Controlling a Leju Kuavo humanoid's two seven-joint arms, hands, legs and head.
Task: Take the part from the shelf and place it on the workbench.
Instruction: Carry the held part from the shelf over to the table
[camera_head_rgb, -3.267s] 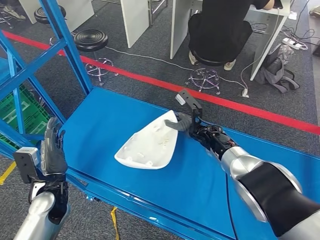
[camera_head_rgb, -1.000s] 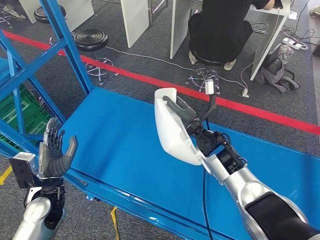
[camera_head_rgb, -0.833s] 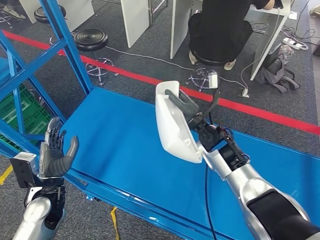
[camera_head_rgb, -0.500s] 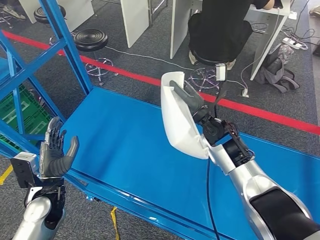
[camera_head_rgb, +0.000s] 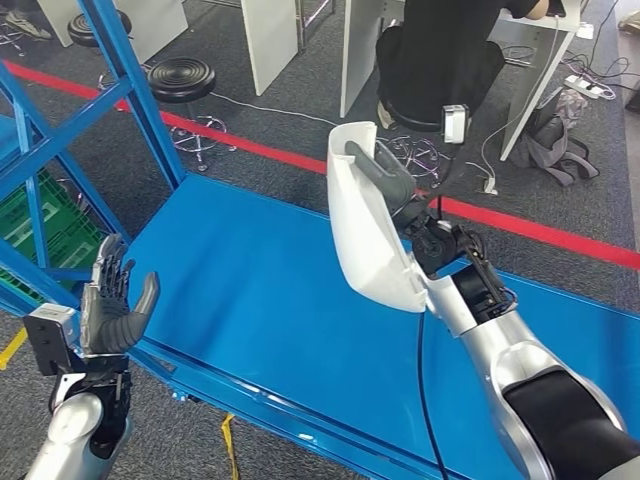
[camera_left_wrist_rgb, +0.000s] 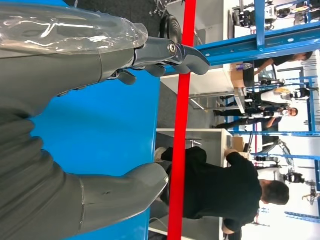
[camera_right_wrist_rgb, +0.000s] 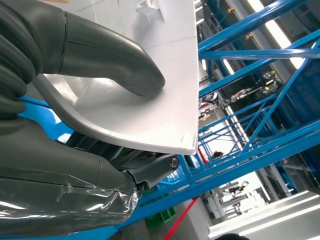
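- Blue steel uprights of the shelf (camera_head_rgb: 128, 80) stand at our far left, with a green crate (camera_head_rgb: 53, 225) behind them; we take the blue shelf deck (camera_head_rgb: 241, 290) as our landmark for everything else.
- At the deck's near-left corner our left hand (camera_head_rgb: 113, 310) hangs with its fingers spread and nothing in it, palm turned towards the deck. We judge it is kept there as a spare support, out of the carrying arm's way.
- Above the middle of the deck our right hand (camera_head_rgb: 389, 185) holds the white part (camera_head_rgb: 370, 235) clear of the surface, tipped almost on edge. In the right wrist view the thumb (camera_right_wrist_rgb: 113, 57) presses the part's inner face while the dark fingers (camera_right_wrist_rgb: 151, 170) lie under its edge, so it is pinched at the rim; we think the steep tilt lets it clear the deck for the carry.
- The workbench is the blue shelf deck.
- Beyond the deck's far side run a red floor line (camera_head_rgb: 528, 228) and grey carpet, with a black stool (camera_head_rgb: 181, 80) to the left.
- Farther right a seated person (camera_head_rgb: 445, 60) in black works at a white desk (camera_head_rgb: 362, 40), with cables and a bag (camera_head_rgb: 555, 135) on the floor; these crowd any swing past the far edge.
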